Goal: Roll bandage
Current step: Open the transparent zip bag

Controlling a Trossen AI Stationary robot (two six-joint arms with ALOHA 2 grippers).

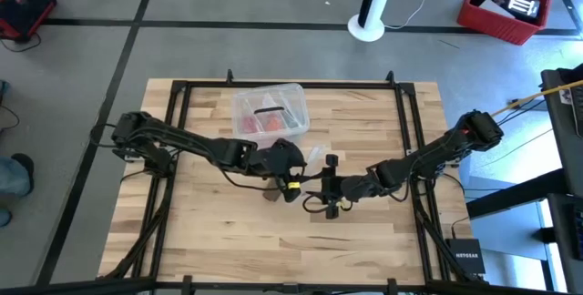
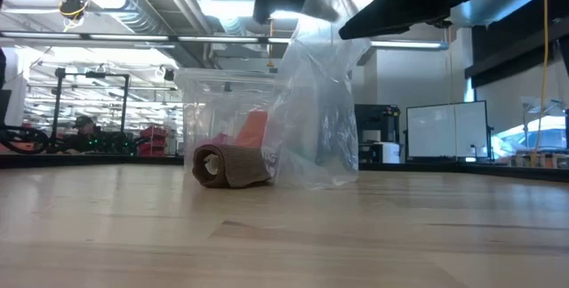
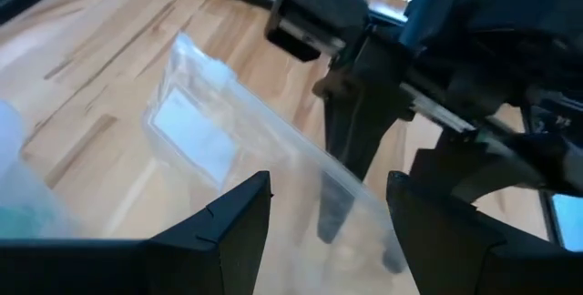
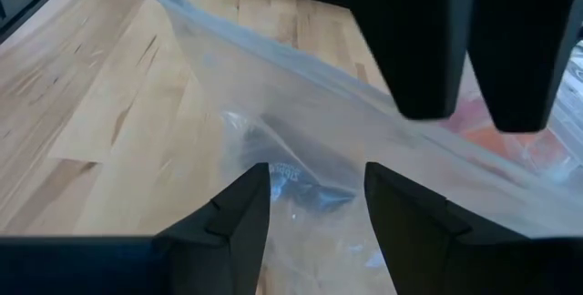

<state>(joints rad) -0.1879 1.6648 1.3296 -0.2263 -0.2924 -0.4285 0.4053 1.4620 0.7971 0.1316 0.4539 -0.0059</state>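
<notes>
Bandage [image 2: 231, 165]: already rolled; we find it lying on the table [image 2: 356, 235], touching the bag [image 2: 320, 119], before the box [image 1: 270, 111].
Axis: roll's long axis level, open end facing our low camera.
Left gripper [image 3: 328, 231]: fingers apart around the bag's edge.
Right gripper [image 4: 316, 206]: fingers apart, bag between.
Advice: we judge both should hold the bag mouth wide before loading.

both grippers, left gripper [image 1: 293, 172] and right gripper [image 1: 321, 186], fingers parted, close together mid-table

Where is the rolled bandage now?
In the low view the bandage lies rolled on the table, left of the plastic bag, before the clear box.
</notes>
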